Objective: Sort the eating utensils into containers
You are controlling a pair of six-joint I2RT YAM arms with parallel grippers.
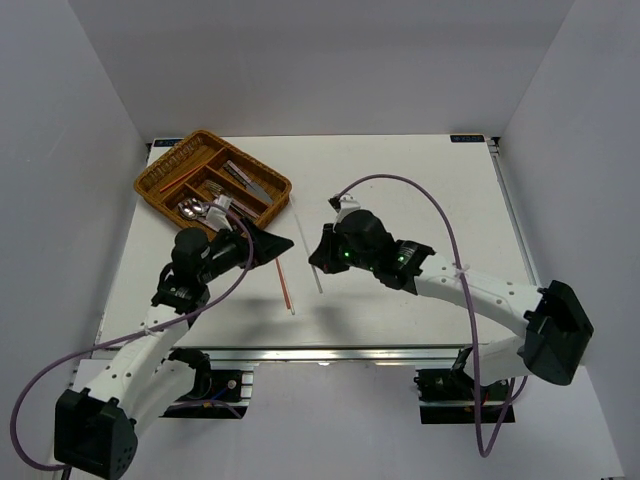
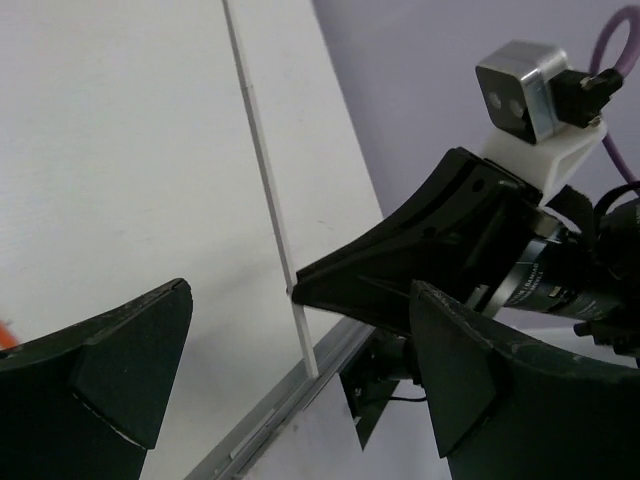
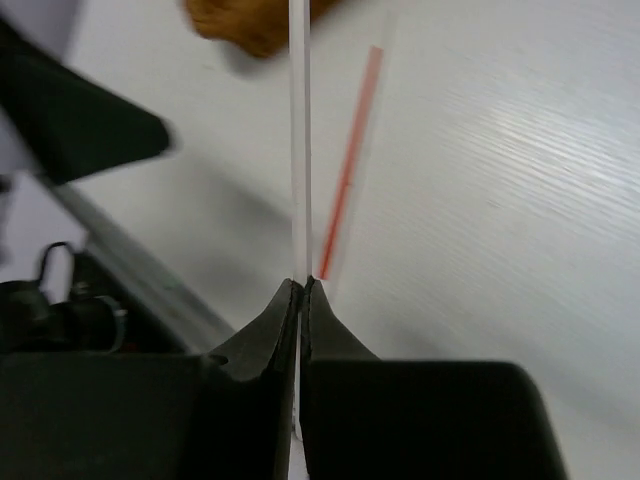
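Note:
My right gripper (image 1: 315, 262) (image 3: 302, 287) is shut on a thin white chopstick (image 3: 300, 140), which it holds well above the table (image 1: 400, 190). The chopstick also shows in the top view (image 1: 318, 283) and the left wrist view (image 2: 262, 170). A red chopstick (image 1: 286, 287) (image 3: 348, 170) lies on the table just left of it. My left gripper (image 1: 284, 243) (image 2: 290, 385) is open and empty, close to the left of the right gripper. The brown wicker tray (image 1: 160, 172) stands at the far left and holds spoons (image 1: 190, 208), knives (image 1: 245, 178) and a red chopstick (image 1: 178, 181).
The table's near edge rail (image 1: 330, 350) runs well in front of both grippers. In the left wrist view the right gripper's dark fingers (image 2: 400, 265) and its camera (image 2: 525, 90) fill the right side. The tray's corner shows blurred in the right wrist view (image 3: 250, 22).

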